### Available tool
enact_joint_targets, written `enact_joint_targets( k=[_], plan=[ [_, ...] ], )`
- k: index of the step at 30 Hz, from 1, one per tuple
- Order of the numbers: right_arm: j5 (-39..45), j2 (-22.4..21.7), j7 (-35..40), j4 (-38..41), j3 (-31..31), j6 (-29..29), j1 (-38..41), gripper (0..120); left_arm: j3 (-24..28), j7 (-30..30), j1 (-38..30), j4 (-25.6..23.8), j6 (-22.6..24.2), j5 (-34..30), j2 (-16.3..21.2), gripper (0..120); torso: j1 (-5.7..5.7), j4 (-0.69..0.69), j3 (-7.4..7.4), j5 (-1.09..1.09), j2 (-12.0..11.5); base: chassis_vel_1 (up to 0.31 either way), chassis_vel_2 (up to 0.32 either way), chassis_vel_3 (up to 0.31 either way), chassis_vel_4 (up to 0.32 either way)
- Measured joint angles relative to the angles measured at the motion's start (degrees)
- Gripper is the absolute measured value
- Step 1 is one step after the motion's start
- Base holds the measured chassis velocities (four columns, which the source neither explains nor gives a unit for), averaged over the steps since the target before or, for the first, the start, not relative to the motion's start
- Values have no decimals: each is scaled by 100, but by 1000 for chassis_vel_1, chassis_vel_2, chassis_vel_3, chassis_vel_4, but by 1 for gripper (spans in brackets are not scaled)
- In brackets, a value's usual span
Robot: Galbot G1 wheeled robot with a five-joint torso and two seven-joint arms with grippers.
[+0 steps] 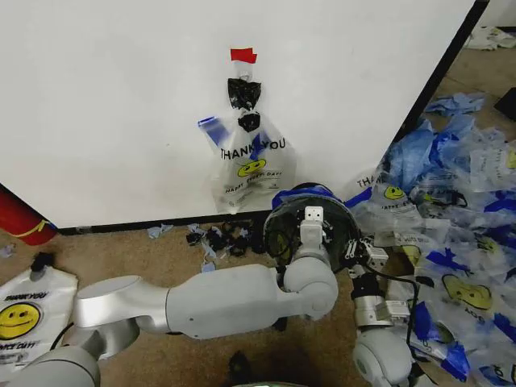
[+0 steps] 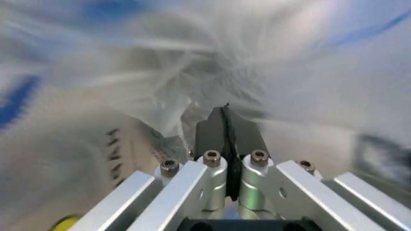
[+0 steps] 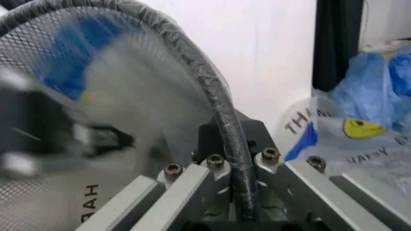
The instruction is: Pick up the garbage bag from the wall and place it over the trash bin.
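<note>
The garbage bag (image 2: 289, 57), thin see-through plastic with black lettering and blue handle strips, billows around my left gripper (image 2: 226, 120), whose dark fingers are pressed together deep in the folds. I cannot tell whether any film is caught between them. The bag lies inside the trash bin (image 3: 212, 96), a small round black wire-mesh wastebasket held tipped on its side, mouth toward me. My right gripper (image 3: 234, 139) is clamped on the bin's solid rim, where clear film is wrapped over the edge.

By my judgement the work is well along. The bag is in the basket and part of the rim is covered, and what looks left is spreading the bag's mouth around the rest of the rim and setting the bin upright.

Beyond my left gripper, a second bag of the same print (image 1: 250, 157) hangs on the white wall (image 1: 105, 97) from a black knot under a strip of red tape (image 1: 243, 55). Below it, torn plastic scraps (image 1: 218, 238) dot the brown carpet. Out past my right gripper spreads a heap of blue-and-clear bags (image 1: 459, 201). Far off to my left arm's side lies a flat white smiley bag (image 1: 28, 314), with a red cylinder (image 1: 20, 218) by the wall.
</note>
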Motion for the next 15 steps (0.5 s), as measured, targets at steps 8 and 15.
enact_joint_targets(
  k=[8, 15],
  plan=[
    [541, 69, 346, -107, -66, -195, 229, 0, -4, -202, -116, -932, 40, -460, 453, 0, 0, 0, 0, -1, 0, 0, 0, 0, 0],
    [975, 39, 535, -144, 14, -339, 410, 0, -219, -199, -48, -1332, 53, -541, 883, 0, 0, 0, 0, -1, 0, 0, 0, 0, 0]
  ],
)
